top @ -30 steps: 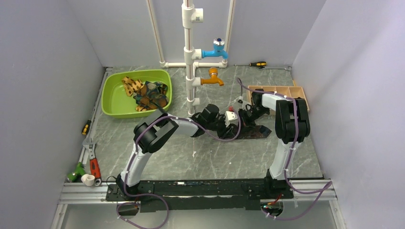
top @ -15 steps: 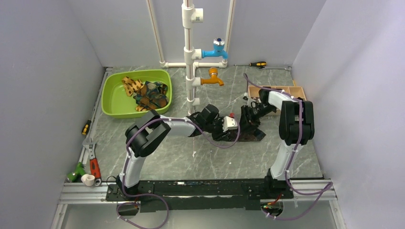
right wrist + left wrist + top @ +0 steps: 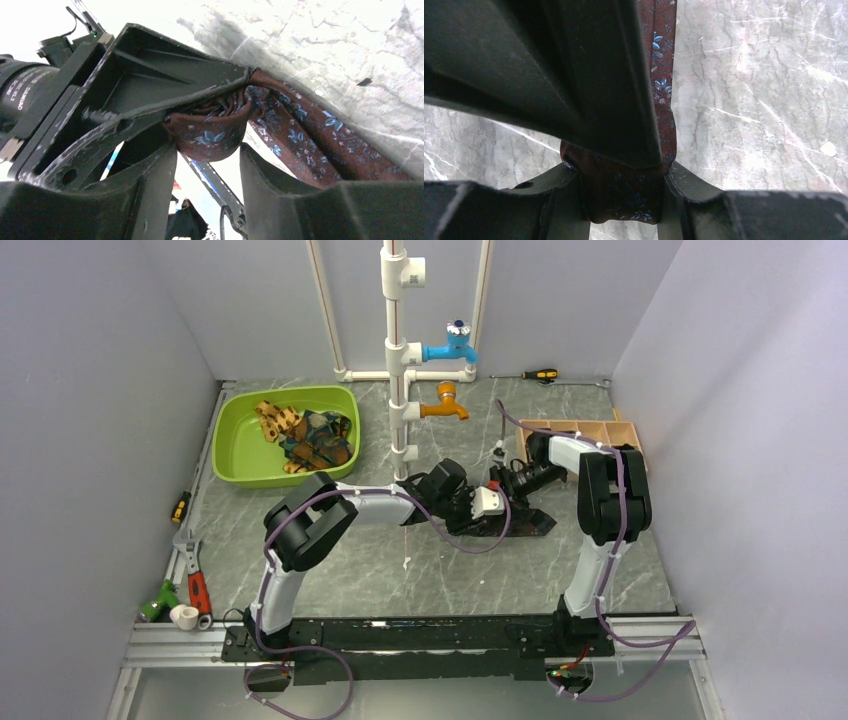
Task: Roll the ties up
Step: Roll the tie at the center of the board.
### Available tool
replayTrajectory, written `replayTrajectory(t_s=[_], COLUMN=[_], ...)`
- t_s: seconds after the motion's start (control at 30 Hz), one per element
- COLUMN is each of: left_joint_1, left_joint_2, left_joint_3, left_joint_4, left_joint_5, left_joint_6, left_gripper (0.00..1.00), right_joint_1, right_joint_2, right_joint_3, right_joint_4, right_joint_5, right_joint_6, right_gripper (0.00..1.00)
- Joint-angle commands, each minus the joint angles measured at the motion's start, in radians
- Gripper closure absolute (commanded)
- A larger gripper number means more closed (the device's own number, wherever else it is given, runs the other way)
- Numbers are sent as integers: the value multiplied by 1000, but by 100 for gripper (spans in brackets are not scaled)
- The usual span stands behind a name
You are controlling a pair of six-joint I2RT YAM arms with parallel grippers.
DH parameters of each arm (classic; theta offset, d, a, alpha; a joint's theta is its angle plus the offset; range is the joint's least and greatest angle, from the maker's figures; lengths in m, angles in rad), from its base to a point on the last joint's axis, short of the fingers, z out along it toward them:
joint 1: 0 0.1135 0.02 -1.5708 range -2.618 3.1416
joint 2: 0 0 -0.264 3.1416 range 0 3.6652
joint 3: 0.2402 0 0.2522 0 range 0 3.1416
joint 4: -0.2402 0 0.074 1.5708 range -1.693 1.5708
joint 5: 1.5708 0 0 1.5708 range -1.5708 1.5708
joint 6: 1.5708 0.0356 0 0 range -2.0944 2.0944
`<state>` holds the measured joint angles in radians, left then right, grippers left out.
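Note:
A dark brown tie (image 3: 536, 524) with small pale blue speckles lies on the marble table at mid-right, its near end wound into a small roll. In the left wrist view the roll (image 3: 624, 192) sits pinched between my left gripper's (image 3: 624, 200) jaws, and the flat tail (image 3: 663, 75) runs away over the table. In the right wrist view the roll (image 3: 207, 131) sits at the tips of my right gripper (image 3: 207, 160), with the tail (image 3: 320, 145) trailing right. Both grippers (image 3: 503, 512) (image 3: 510, 487) meet at the roll. Other ties (image 3: 315, 440) lie heaped in a green basin (image 3: 235, 455).
A white pipe stand (image 3: 398, 390) with a blue and an orange tap stands just behind the grippers. A wooden compartment tray (image 3: 590, 428) is at the back right. Hand tools (image 3: 195, 585) lie along the left edge; a screwdriver (image 3: 540, 374) lies by the back wall.
The loose tail on the table has grown shorter. My right gripper has risen a little, and both stay together at the roll.

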<state>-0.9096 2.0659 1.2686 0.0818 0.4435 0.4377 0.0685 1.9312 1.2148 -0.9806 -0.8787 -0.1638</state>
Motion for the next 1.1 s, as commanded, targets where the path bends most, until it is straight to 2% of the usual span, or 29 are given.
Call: replayTrajectory(t_s=[0.0,0.03,0.17,0.3,0.4,0.43,0.47,0.53,0.57,0.77,1.0,1.07], left_joint_1=[-11,-12,-12,-5,2,5,7,10,10,12,12,12], left_joint_2=[71,72,63,56,35,30,25,19,17,25,58,71], left_joint_3=[-38,-35,-46,-42,-59,-59,-60,-64,-67,-55,-38,-37], left_joint_4=[-222,-227,-215,-182,-79,-47,-16,66,99,233,343,382], left_joint_5=[-55,-53,-36,1,36,63,80,112,130,217,209,204], left_joint_6=[53,56,69,86,85,86,79,65,57,12,-27,-33], left_gripper=[75,75,69,49,38,28,24,21,14,10,9,1], right_joint_1=[-4,-4,-7,-29,-61,-64,-99,-118,-124,-131,-129,-123], right_joint_2=[31,37,54,74,88,94,98,102,102,107,128,141], right_joint_3=[-12,-13,-15,-19,-27,-27,-25,-18,-15,15,42,49], right_joint_4=[85,90,91,64,53,49,45,39,40,59,65,61], right_joint_5=[6,5,55,134,201,222,238,271,288,371,431,441], right_joint_6=[31,30,7,-27,-39,-40,-41,-45,-43,-18,0,-5], right_gripper=[56,62,100,100,100,100,100,100,100,100,100,100])
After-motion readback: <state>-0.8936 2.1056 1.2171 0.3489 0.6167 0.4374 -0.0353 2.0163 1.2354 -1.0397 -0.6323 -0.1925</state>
